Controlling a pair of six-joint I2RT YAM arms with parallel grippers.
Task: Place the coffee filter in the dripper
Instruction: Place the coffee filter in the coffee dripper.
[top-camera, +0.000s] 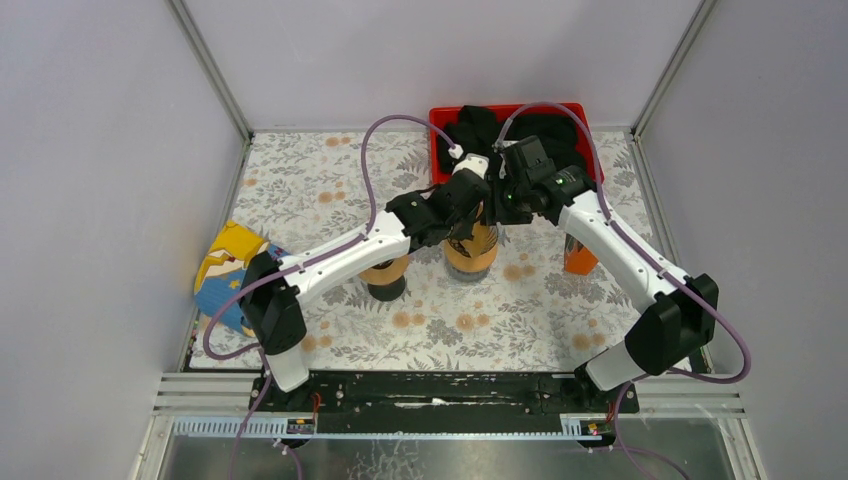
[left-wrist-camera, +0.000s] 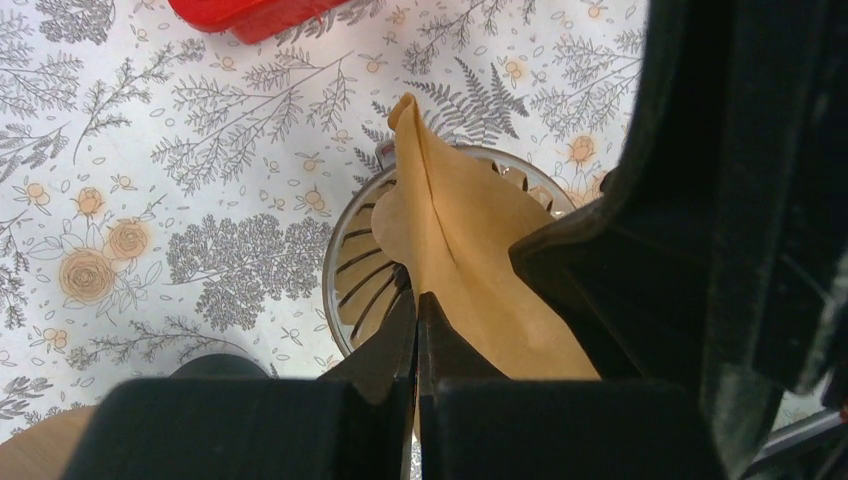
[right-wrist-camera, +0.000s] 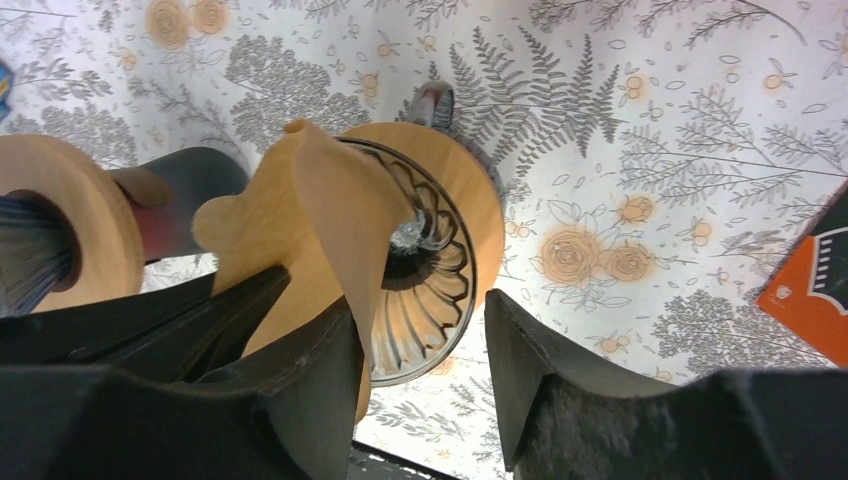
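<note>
**Top view:** the left gripper (top-camera: 470, 205) and right gripper (top-camera: 510, 197) meet above the dripper (top-camera: 470, 250) at the middle of the table (top-camera: 320, 180), in front of a red tray (top-camera: 438, 145).

**Left wrist view:** the left gripper's jaws are fully closed, pinching the brown coffee filter (left-wrist-camera: 450, 230). The filter hangs tilted over the dripper's glass rim.

**Right wrist view:** the right gripper's jaws stand partly apart and grip nothing. The filter lies against one finger (right-wrist-camera: 320, 370), and the dripper shows below the gap.

From above, at the near edge, looks down over the whole table (top-camera: 330, 190). From both wrists, peers steeply down at close range, sharing the dripper (left-wrist-camera: 345, 260) and coffee filter (left-wrist-camera: 450, 220).
</note>
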